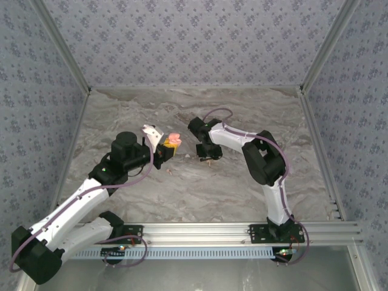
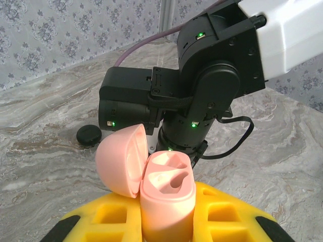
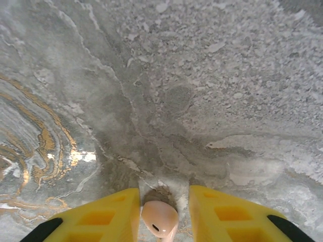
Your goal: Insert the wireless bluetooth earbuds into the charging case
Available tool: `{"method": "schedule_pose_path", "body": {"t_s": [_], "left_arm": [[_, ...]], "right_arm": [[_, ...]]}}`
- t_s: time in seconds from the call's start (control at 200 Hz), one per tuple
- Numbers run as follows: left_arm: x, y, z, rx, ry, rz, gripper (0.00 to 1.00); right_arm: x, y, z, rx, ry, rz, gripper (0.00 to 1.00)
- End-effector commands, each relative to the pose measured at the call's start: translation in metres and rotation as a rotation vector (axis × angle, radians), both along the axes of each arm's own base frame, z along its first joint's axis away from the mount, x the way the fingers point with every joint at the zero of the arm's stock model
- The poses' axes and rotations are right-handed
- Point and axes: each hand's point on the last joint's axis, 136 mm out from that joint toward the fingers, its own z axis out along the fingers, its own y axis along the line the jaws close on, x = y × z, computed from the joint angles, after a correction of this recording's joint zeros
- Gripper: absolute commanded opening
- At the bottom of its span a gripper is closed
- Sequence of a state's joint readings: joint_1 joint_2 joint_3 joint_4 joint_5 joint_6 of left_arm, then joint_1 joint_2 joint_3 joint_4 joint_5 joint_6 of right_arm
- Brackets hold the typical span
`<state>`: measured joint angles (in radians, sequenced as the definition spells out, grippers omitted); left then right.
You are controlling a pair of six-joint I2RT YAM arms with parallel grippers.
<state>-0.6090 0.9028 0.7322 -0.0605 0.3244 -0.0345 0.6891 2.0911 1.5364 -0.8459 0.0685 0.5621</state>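
While tight around the open pink charging case [image 2: 166, 199], left pincer [image 2: 166, 228]; right pincer [image 3: 163, 204] part open around pink earbud [image 3: 159, 220].

Clamped at left gripper [image 1: 166, 149] tips: pink charging case [image 1: 174, 140]. Just beside, apart: right gripper [image 1: 208, 159], angled down at table [image 1: 212, 194].

Beneath me spreads a grey marbled table [image 1: 182, 188]. Floral wallpaper [image 1: 194, 42] rises around it.
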Motion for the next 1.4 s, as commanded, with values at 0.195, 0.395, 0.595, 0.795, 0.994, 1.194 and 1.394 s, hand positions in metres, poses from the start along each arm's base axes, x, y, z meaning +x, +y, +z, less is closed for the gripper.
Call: {"method": "schedule_pose_path", "body": {"t_s": [0.195, 0.395, 0.595, 0.795, 0.994, 1.194, 1.394], "left_arm": [[-0.003, 0.0, 0.015, -0.02, -0.047, -0.009, 0.17], [-0.003, 0.0, 0.014, -0.02, -0.044, -0.008, 0.17], [-0.003, 0.0, 0.014, -0.021, -0.043, -0.007, 0.17], [-0.004, 0.001, 0.014, -0.025, -0.046, -0.004, 0.17], [-0.004, 0.001, 0.015, -0.025, -0.049, -0.006, 0.17], [-0.004, 0.001, 0.017, -0.024, -0.055, -0.006, 0.17], [-0.005, 0.002, 0.018, -0.024, -0.056, -0.008, 0.17]], "right_arm": [[-0.008, 0.002, -0.009, -0.026, 0.037, 0.01, 0.25], [-0.004, 0.014, -0.002, -0.001, 0.01, 0.144, 0.24], [-0.01, 0.029, -0.002, 0.041, 0.042, 0.365, 0.24], [-0.011, 0.027, -0.005, -0.007, 0.057, 0.447, 0.29], [-0.003, 0.027, 0.005, -0.015, 0.019, 0.372, 0.43], [-0.003, 0.025, 0.017, -0.013, -0.008, 0.189, 0.41], [-0.005, 0.024, 0.018, -0.015, -0.02, 0.078, 0.39]]}}
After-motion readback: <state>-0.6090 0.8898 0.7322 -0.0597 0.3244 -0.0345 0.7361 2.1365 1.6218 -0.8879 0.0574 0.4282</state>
